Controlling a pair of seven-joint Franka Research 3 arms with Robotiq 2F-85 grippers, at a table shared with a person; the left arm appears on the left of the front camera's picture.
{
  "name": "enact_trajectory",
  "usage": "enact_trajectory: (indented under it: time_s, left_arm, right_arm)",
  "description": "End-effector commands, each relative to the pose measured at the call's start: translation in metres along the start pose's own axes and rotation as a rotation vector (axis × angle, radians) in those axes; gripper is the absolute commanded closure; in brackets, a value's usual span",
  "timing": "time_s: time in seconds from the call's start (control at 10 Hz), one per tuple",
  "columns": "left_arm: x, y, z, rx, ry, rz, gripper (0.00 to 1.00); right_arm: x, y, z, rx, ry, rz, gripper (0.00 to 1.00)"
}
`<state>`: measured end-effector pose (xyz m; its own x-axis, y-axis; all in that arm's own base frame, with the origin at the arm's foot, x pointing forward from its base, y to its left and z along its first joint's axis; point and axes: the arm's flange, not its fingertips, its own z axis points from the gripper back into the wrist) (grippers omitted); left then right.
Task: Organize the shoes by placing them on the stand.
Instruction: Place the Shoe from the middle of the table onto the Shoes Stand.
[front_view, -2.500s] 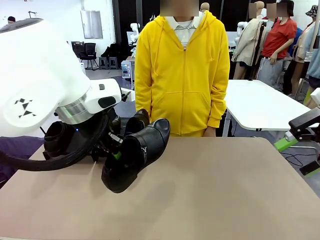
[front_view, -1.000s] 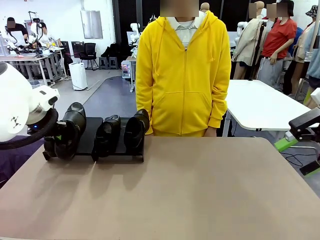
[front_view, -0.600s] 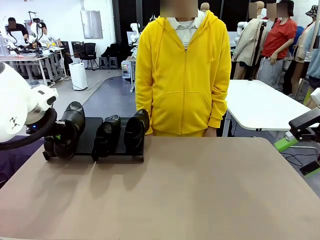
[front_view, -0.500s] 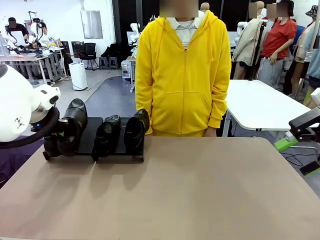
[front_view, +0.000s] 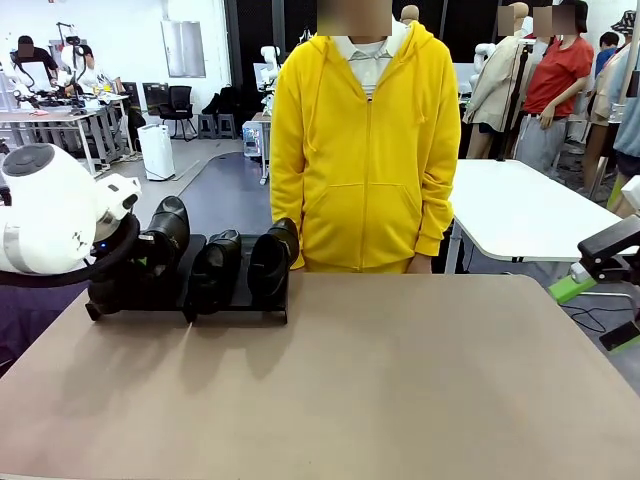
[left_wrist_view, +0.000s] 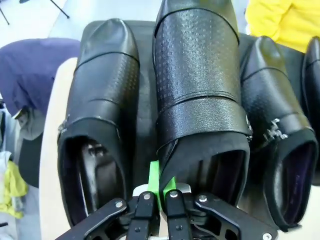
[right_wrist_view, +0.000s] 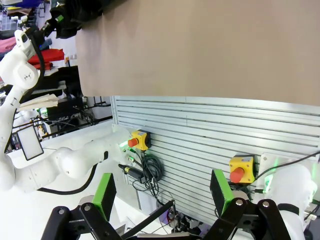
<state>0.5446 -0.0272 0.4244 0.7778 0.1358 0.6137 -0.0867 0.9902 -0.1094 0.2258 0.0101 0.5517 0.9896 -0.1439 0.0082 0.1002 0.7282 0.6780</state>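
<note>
A: Where does the fourth shoe (left_wrist_view: 200, 100) sit?

B: Over the stand (front_view: 170, 285) at the far left of the surface (front_view: 380, 380), between one shoe (left_wrist_view: 97, 115) on the rack and the pair (front_view: 240, 265) to its other side. The left pincer (left_wrist_view: 160, 192) is clenched on the rim of its heel opening, green pads pinching the leather.

A: How will it handle?

B: Glossy leather, likely slippery; the collar is thin but fairly stiff, so the heel rim seems the best hold. The toe end may swing under its own weight.

A: And the right pincer (right_wrist_view: 162, 200)?

B: Released, jaws wide, off the surface's edge.
</note>
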Motion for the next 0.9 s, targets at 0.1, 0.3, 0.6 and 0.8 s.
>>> enact_trajectory:
  time_s: [0.1,0.3,0.6,0.8]
  left_arm:
    - [0.016,0.004,-0.015,0.014,0.008,0.021,1.0]
    - [0.018,0.003,-0.023,0.007,0.013,0.021,1.0]
    - [0.018,0.003,-0.027,0.016,0.043,0.026,0.67]
    - [0.017,0.003,-0.028,0.02,0.053,0.014,0.0]
  right_arm:
    - [0.002,0.002,0.0,0.033,0.0,0.023,0.0]
    - [0.002,0.002,0.0,0.033,0.0,0.023,0.0]
    - [0.002,0.002,0.0,0.033,0.0,0.023,0.0]
    - [0.002,0.002,0.0,0.033,0.0,0.023,0.0]
